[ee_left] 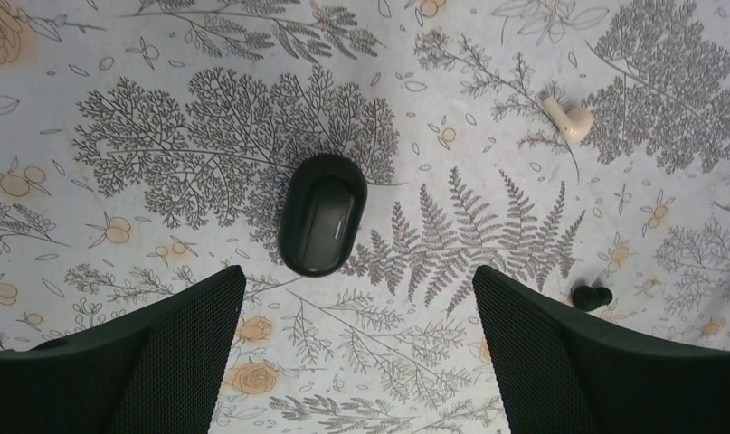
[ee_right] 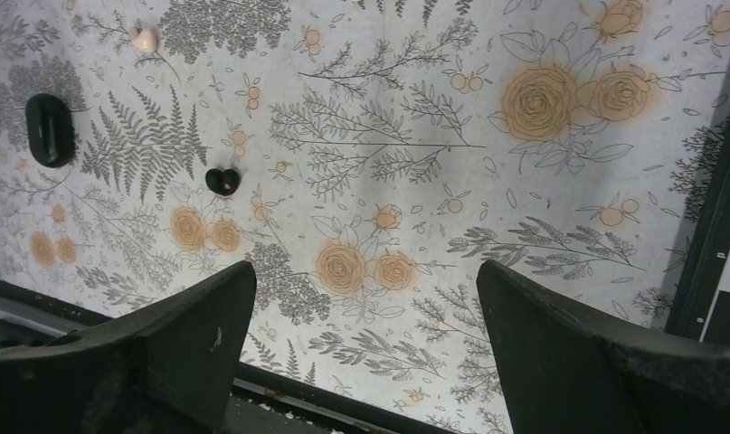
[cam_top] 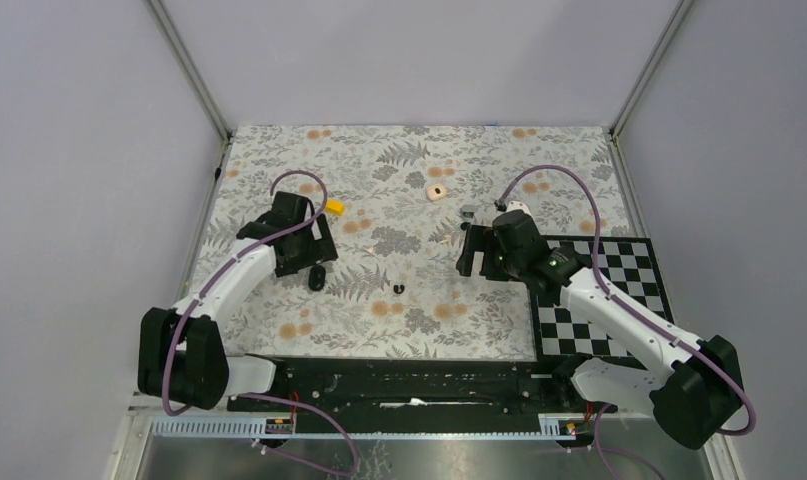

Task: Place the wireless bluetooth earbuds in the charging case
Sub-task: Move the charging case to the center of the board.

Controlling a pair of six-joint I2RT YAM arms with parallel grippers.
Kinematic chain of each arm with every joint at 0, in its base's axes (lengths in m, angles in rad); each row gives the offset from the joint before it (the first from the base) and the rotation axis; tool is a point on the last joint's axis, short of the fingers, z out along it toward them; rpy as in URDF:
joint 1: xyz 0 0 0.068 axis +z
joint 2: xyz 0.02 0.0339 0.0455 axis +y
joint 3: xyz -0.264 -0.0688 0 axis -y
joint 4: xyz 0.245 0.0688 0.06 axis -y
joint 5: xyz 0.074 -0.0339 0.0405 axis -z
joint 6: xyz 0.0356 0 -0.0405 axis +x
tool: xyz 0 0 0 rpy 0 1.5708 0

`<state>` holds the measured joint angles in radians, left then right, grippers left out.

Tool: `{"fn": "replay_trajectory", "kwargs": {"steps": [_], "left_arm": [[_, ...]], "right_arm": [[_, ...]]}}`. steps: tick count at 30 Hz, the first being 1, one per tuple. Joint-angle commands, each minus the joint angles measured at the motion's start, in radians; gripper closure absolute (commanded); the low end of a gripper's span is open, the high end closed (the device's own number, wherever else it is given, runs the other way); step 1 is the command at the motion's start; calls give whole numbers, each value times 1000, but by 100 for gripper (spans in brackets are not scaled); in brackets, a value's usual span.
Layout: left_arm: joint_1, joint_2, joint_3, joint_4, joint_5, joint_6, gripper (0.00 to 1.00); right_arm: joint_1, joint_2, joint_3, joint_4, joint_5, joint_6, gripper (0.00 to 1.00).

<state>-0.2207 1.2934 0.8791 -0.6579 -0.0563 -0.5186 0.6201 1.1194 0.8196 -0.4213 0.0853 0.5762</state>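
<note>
Black jaws of the left gripper stand wide apart and hold nothing. The charging case lies flat on the floral table cover just ahead of them, so I judge this arm is placed to come down on the case. One black earbud lies to the right of the case, near the right-hand finger; a second black one I cannot find. A small peach piece rests beyond the black earbud and slightly to its left. The right gripper is also spread and empty, well to the right of the case, past the earbud. Around the case the cover shows open room on every side, and the cover's near edge is well apart from it.
</note>
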Motion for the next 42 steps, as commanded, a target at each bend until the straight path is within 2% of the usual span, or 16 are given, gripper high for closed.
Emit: {"fn": "replay_trajectory", "kwargs": {"steps": [1,5,10,13,16,24,29,31,37,42], "left_arm": [[2,48,15,23,-86,-46,4],[3,132,4,51,-82,-60,14],[3,184,-11,82,-90,-90,21],[3,196,-10,98,-77,-89,33],[3,242,-4,99,-63,-90,39],[3,262,-9,101,-76,-105,40],[-11,291,-11,119,-49,-121,65],[-38,310,-13,127,-47,-140,69],[-139,263,-46,134,-57,-212,70],[-311,167,-38,215,10,-252,71]], "right_arm": [[6,20,3,39,-46,32,0],[5,32,4,39,-37,51,0],[5,27,9,32,-40,63,0],[6,19,-2,33,-28,65,0],[6,30,-3,33,-35,66,0],[6,20,-12,29,-36,78,1],[5,17,-11,29,-39,76,0],[6,14,-7,25,-45,75,0],[6,-12,-14,-8,-12,66,1],[5,-63,-45,5,8,73,0]]}}
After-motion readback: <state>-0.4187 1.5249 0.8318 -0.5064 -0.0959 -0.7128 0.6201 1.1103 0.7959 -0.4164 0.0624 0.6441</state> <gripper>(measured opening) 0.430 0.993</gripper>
